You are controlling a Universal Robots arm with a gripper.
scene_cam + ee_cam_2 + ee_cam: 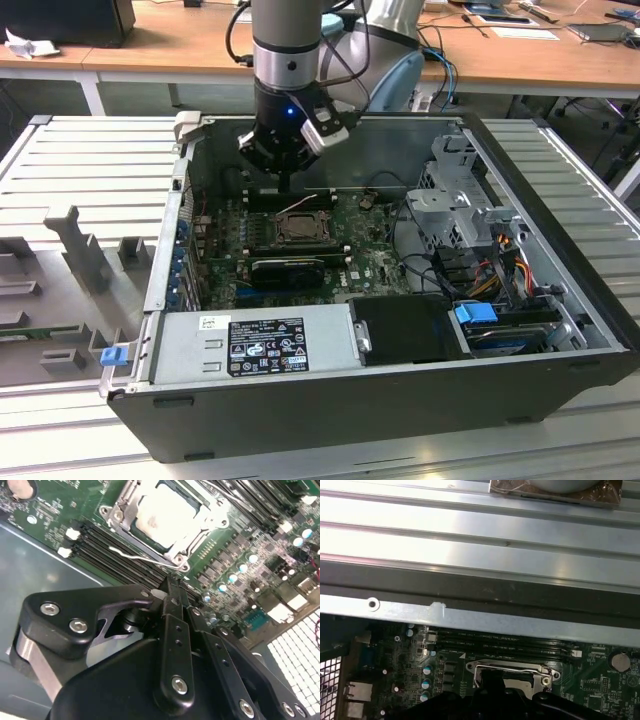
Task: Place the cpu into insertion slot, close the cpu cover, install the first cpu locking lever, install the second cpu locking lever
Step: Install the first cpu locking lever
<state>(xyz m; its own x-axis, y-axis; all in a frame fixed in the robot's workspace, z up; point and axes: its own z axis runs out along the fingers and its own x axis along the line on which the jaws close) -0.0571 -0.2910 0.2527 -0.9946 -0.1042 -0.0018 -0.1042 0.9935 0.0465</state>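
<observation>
On the ribbed grey metal bench [90,160] lay an open dark grey computer case [300,410], its green circuit board [372,262] exposed. Over the far part of that board, toward the exterior view's left, the black gripper [287,186] hung from the arm, close above the far edge of the square black insertion slot with metal rim [280,232]. Its fingers [172,625] were clenched together, with nothing visible between them. The thin square metal cpu cover [121,511] framed the slot. The pale beige-silver square cpu [165,515] sat inside, showing through the cover's window. A thin wire lever [135,556] ran along one edge of the slot, beside long black memory slots [100,542].
</observation>
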